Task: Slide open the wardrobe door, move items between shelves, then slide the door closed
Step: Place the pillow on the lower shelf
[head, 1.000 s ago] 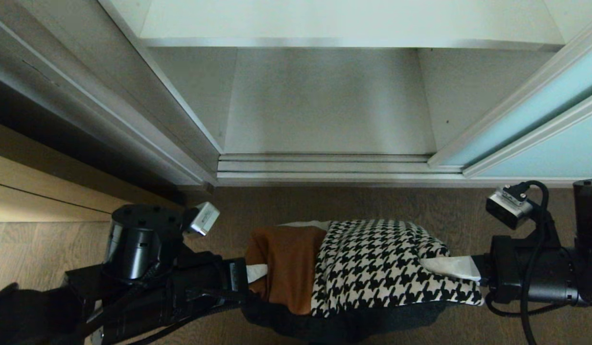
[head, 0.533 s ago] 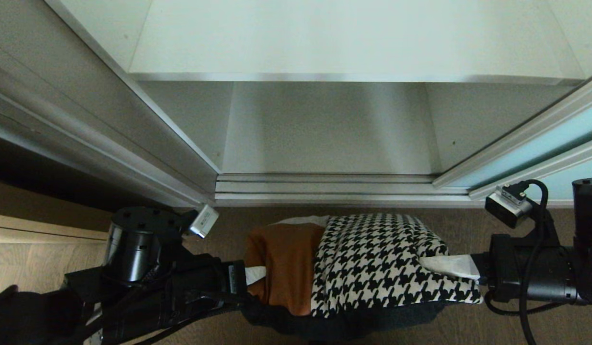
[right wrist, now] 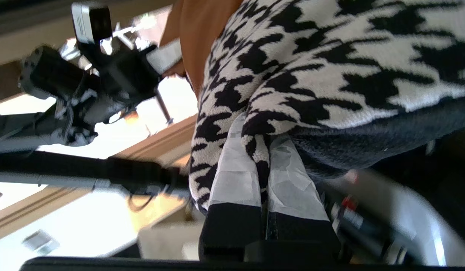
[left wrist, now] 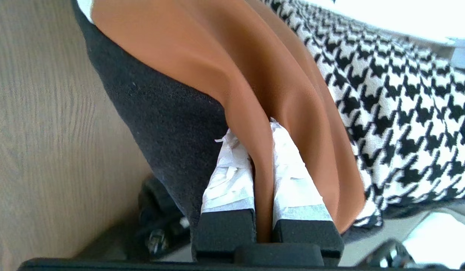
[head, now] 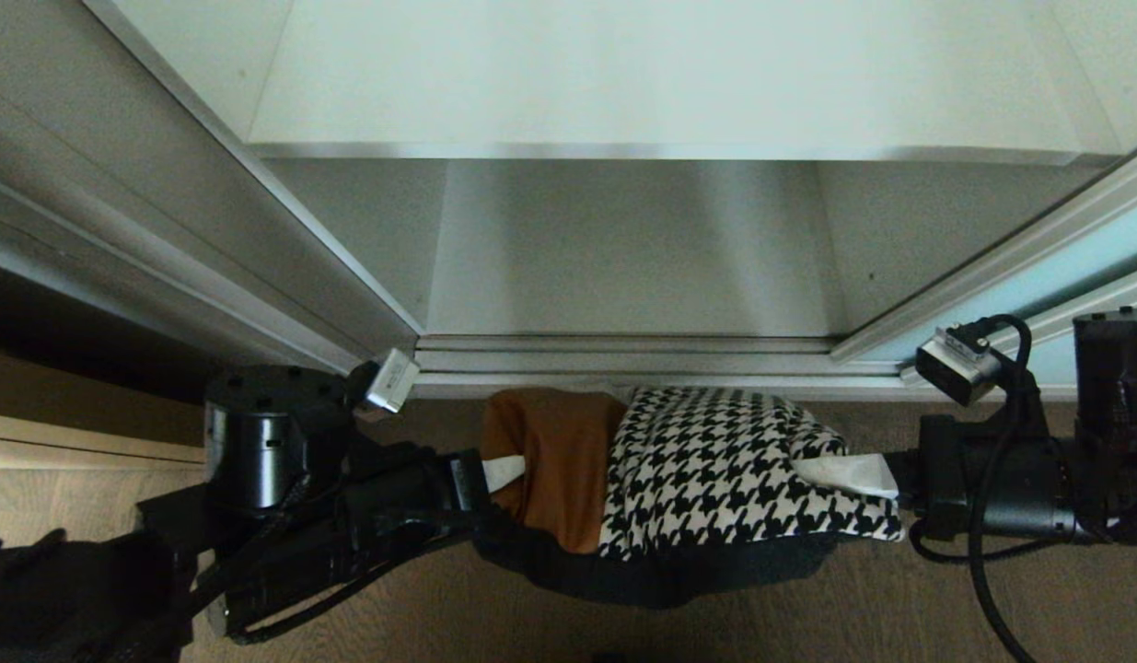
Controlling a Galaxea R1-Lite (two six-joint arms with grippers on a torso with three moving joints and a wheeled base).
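Seen from the head camera, the cushion (head: 688,479) hangs above the wood floor (head: 899,608), stretched between both grippers just in front of the wardrobe's bottom track (head: 623,354). The left gripper (head: 499,471) comes in from 9 o'clock and its taped fingers (left wrist: 292,177) are clamped on a fold of the tan leather at the cushion's left edge. The right gripper (head: 844,471) comes in from 3 o'clock, and its taped fingers (right wrist: 236,169) are pinched tight on a fold of the houndstooth fabric at the right edge. The black backing sags below the patterned face toward 6 o'clock. Beyond the cushion, at 12 o'clock, the wardrobe stands open: the bottom shelf (head: 623,249) lies bare just past the track, and a higher shelf (head: 660,83) juts out over it. The door (head: 1074,253), pale blue glass in a light frame, sits slid aside at 2 o'clock, above the right arm.
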